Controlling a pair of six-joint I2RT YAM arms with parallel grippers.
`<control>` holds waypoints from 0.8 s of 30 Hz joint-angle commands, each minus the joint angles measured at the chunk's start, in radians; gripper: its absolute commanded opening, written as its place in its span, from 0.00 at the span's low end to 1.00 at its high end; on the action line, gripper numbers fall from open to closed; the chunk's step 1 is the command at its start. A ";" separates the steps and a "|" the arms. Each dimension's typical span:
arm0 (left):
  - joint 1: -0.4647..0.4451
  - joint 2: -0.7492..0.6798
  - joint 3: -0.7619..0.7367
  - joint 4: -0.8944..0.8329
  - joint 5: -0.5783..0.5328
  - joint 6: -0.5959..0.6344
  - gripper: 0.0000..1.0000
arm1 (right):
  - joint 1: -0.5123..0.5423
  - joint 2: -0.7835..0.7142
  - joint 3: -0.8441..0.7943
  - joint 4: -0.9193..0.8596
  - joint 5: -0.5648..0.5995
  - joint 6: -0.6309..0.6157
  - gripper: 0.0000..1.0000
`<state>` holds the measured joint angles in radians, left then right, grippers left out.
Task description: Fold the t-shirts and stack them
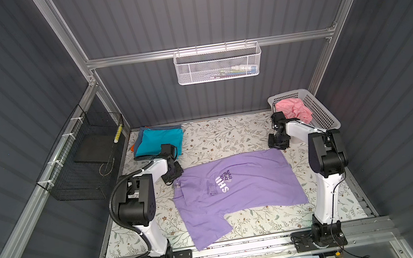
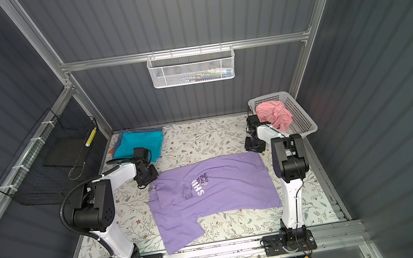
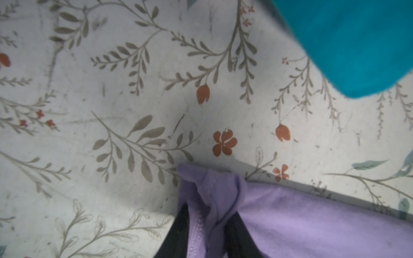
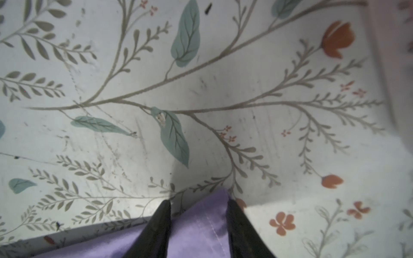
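lavender t-shirt (image 1: 237, 185): spread print-up across the middle of the table (image 1: 228, 137), collar end toward your left arm and hem end toward your right. it is mostly flat, with one crease beside the print.
near sleeve (image 1: 207, 229): reaches the table's front edge and nothing holds it. it looks loose enough to drag when you lift.
left end effector (image 3: 207, 214): closed on a gathered bunch of lavender cloth at the far shoulder corner. the fabric is puckered between the black fingers.
right end effector (image 4: 199, 202): straddles the far hem corner, one finger on each side of flat cloth. you cannot tell whether it has clamped or only brackets the corner.
why there: you have a grip point at each far corner, probably so the shirt can be dragged back from the front edge and straightened.
teal t-shirt (image 1: 158, 141): folded on top of the stack in the far left corner, just beyond your left wrist and clear of the folding space.
pink t-shirt (image 1: 294, 111): crumpled in the white basket (image 1: 330, 118) at the far right, not yet folded.
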<state>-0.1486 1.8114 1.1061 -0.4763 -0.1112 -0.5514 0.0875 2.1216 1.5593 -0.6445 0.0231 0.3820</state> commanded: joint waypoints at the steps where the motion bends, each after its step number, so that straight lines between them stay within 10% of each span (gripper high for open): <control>1: 0.020 0.067 -0.034 -0.097 -0.022 0.021 0.30 | 0.003 0.011 0.020 -0.018 -0.009 0.010 0.18; 4: 0.021 0.073 -0.036 -0.094 -0.019 0.021 0.29 | 0.003 0.006 0.033 -0.027 0.003 0.008 0.00; 17: 0.030 0.074 -0.074 -0.084 -0.041 0.031 0.26 | -0.031 0.104 0.344 -0.175 0.118 -0.040 0.00; 24: 0.031 0.074 -0.020 -0.107 -0.040 0.031 0.33 | -0.016 0.107 0.378 -0.169 0.079 -0.035 0.32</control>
<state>-0.1436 1.8141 1.1091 -0.4778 -0.1127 -0.5327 0.0715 2.2360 1.9114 -0.7887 0.0853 0.3553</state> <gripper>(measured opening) 0.319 0.301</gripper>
